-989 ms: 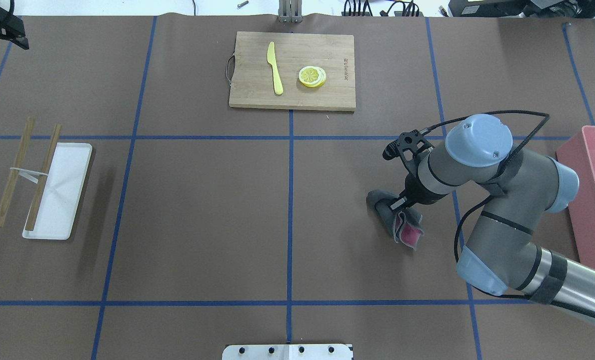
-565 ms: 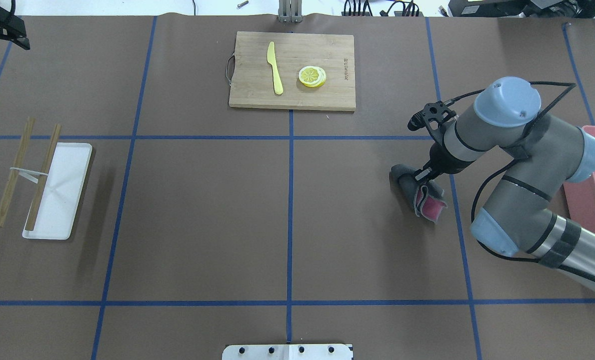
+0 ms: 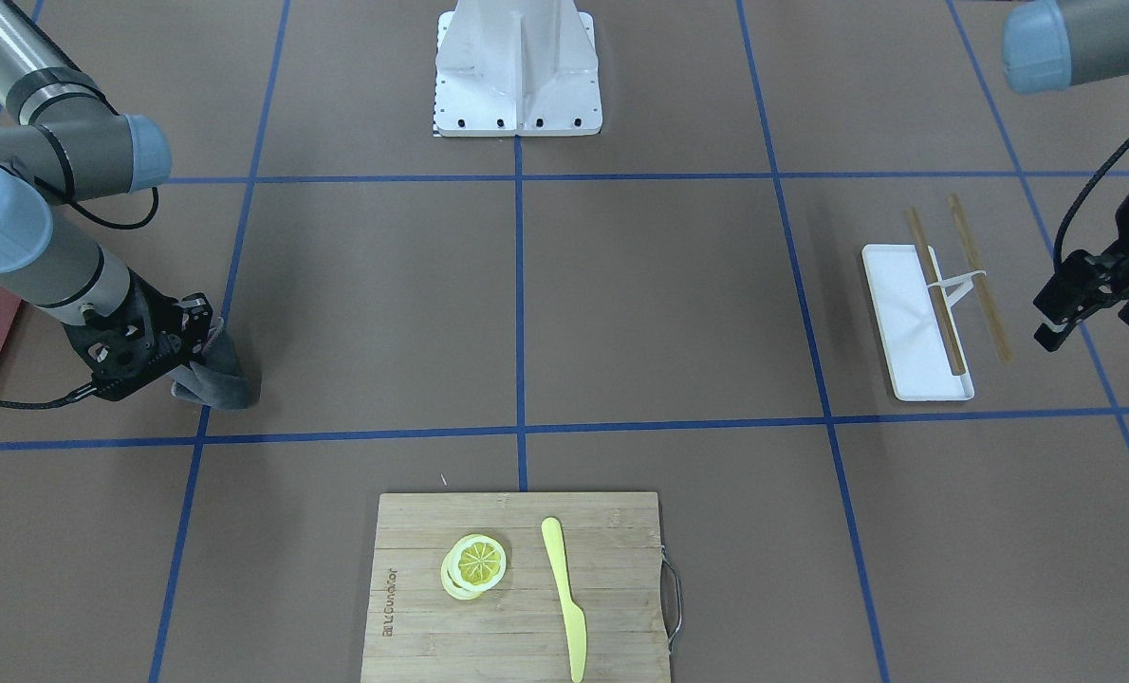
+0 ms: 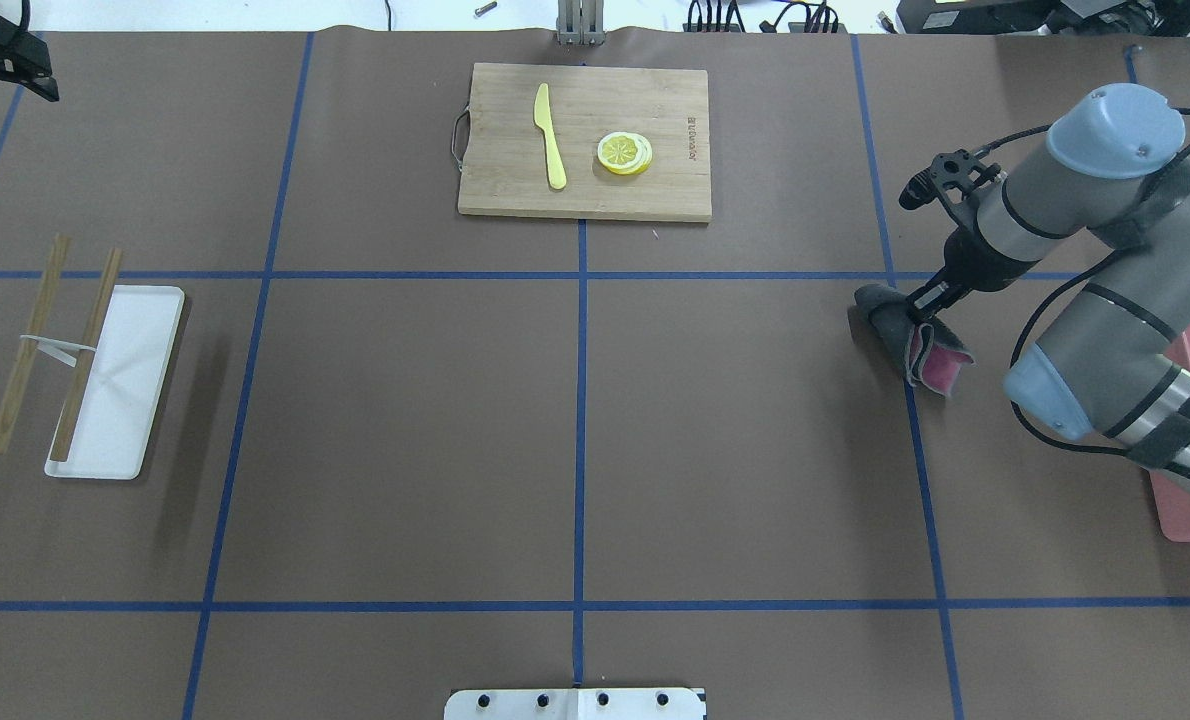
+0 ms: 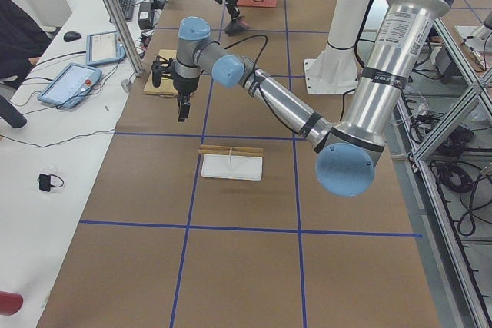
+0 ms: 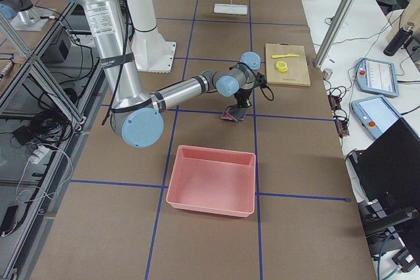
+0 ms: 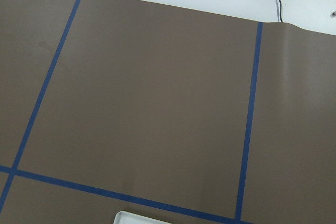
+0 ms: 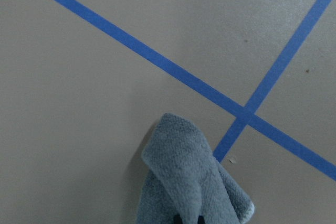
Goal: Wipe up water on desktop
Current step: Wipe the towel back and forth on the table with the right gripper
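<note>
Hanging from the right gripper (image 4: 925, 310), a grey cloth (image 4: 893, 322) with a pink inner face is held between jaws closed tight on its upper fold. Its lower end is seen touching the desktop (image 4: 405, 400), just beside a crossing of blue tape lines on the robot's right side of the brown surface. The left gripper (image 3: 1063, 323) is held above the desktop's far left area, beyond the white tray (image 4: 140, 330); its jaws are wide open. A pink bin (image 6: 213, 178) is seen near the right arm.
</note>
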Action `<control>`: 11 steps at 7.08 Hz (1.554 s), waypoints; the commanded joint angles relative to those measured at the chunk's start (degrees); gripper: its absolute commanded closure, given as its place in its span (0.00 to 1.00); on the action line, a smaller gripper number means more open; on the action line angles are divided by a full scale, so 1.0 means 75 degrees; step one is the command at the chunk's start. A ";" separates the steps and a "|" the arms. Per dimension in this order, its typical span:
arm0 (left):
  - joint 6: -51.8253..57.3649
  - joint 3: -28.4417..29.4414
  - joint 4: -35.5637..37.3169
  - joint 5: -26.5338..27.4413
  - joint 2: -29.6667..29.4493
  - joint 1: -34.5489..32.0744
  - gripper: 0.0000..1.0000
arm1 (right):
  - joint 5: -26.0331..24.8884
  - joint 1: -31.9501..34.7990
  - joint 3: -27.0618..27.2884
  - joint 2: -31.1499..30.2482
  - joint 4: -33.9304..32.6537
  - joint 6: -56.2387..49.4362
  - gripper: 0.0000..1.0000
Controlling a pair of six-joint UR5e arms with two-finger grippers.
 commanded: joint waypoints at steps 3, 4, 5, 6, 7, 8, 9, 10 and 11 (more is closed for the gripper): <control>0.0057 0.0070 -0.0012 0.0012 0.0024 -0.0010 0.02 | 0.0699 -0.0320 0.0807 -0.0793 0.0105 0.0246 1.00; 0.0057 0.0070 -0.0012 0.0012 0.0024 -0.0010 0.02 | 0.0699 -0.0659 0.1077 -0.0888 0.0105 0.0491 1.00; 0.0057 0.0070 -0.0012 0.0047 0.0012 -0.0010 0.02 | 0.0699 -0.1022 0.1242 -0.0889 0.0105 0.0772 1.00; 0.0069 0.0082 -0.0012 0.0221 0.0012 0.0002 0.02 | 0.0688 -0.1350 0.1430 -0.0889 0.0116 0.1239 1.00; 0.0069 0.0082 -0.0012 0.0246 0.0012 0.0002 0.02 | 0.0653 -0.1620 0.1664 -0.0889 0.0116 0.1627 1.00; 0.0069 0.0070 -0.0012 0.0246 0.0000 0.0002 0.02 | 0.0606 -0.1844 0.1863 -0.0889 0.0116 0.2002 1.00; 0.0069 0.0070 -0.0012 0.0246 -0.0011 0.0002 0.02 | 0.0548 -0.1962 0.1877 -0.0866 0.0116 0.2063 1.00; 0.0057 0.0047 -0.0012 0.0246 0.0000 0.0002 0.02 | 0.0129 -0.2067 0.1842 -0.0749 0.0105 0.2250 1.00; 0.0057 0.0024 -0.0012 0.0246 0.0012 0.0002 0.02 | 0.0090 -0.2103 0.1691 -0.0713 0.0105 0.2228 1.00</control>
